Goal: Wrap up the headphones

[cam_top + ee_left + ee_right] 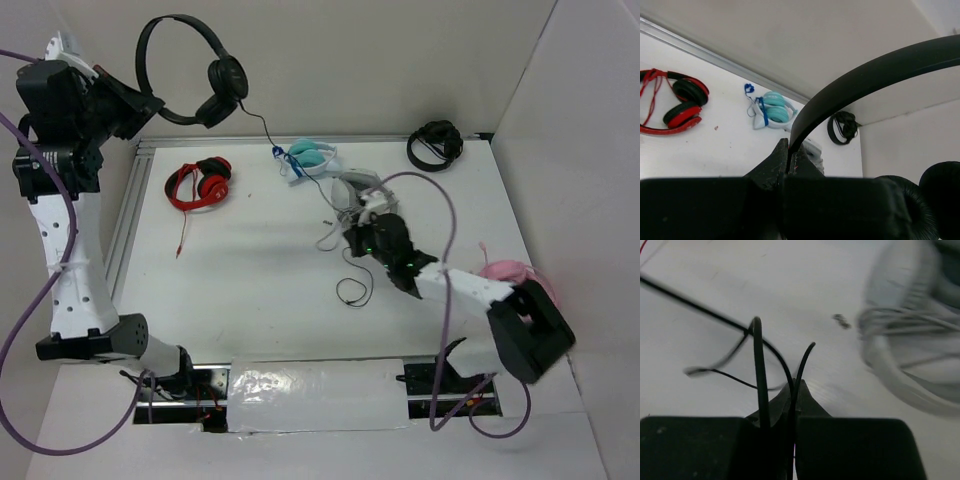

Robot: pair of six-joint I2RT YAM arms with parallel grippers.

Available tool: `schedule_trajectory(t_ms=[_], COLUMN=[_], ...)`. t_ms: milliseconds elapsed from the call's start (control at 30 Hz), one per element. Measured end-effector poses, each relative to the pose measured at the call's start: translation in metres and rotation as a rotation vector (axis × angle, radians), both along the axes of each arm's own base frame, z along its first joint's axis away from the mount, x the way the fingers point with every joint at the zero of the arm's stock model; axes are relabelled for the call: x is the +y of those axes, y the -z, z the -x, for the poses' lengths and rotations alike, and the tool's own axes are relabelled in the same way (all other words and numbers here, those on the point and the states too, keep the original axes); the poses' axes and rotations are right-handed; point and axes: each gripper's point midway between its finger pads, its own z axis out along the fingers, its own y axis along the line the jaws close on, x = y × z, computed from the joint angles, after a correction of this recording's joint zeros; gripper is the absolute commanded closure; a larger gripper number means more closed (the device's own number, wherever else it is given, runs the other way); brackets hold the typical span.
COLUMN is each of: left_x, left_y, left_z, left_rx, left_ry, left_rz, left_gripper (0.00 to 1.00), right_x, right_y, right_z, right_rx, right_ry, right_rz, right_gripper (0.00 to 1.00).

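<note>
My left gripper [789,152] is clamped on the headband [865,75], holding the headphones [227,76] above the bench's [250,290] far-left corner. My right gripper [794,392] pinches their cable [757,365] mid-bench. Winding looks ready to begin: next I'd loop the cable round the headband

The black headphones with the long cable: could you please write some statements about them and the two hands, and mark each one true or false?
1. The left hand holds the headphones by the headband. True.
2. The headphones lie on the table. False: they are held up above it.
3. The right hand is shut on the cable. True.
4. The red headphones are in the right hand. False: they lie on the table, apart from both hands.
</note>
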Motion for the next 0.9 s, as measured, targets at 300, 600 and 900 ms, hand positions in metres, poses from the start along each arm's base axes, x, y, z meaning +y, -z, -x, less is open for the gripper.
schedule_trajectory(t_ms=[300,600,900], left_x=[0.073,0.125,0.121], left_y=[0.058,0.065,0.058], left_z=[-0.030,-0.011,-0.012], left_rx=[0.184,0.227,0.167], left_ry=[-0.151,-0.282,-0.221], left_rz=[0.056,0.140,0.162], left_gripper=[1.00,1.00,1.00], right_x=[-0.196,-0.277,-0.213], right_y=[-0.100,-0.076,-0.054], right_z=[-0.003,0.010,0.022], right_rx=[-0.162,-0.047,0.086], right_ry=[0.565,0.861,0.514], right_rz=[-0.286,-0.317,-0.272], right_gripper=[1.00,0.50,0.27])
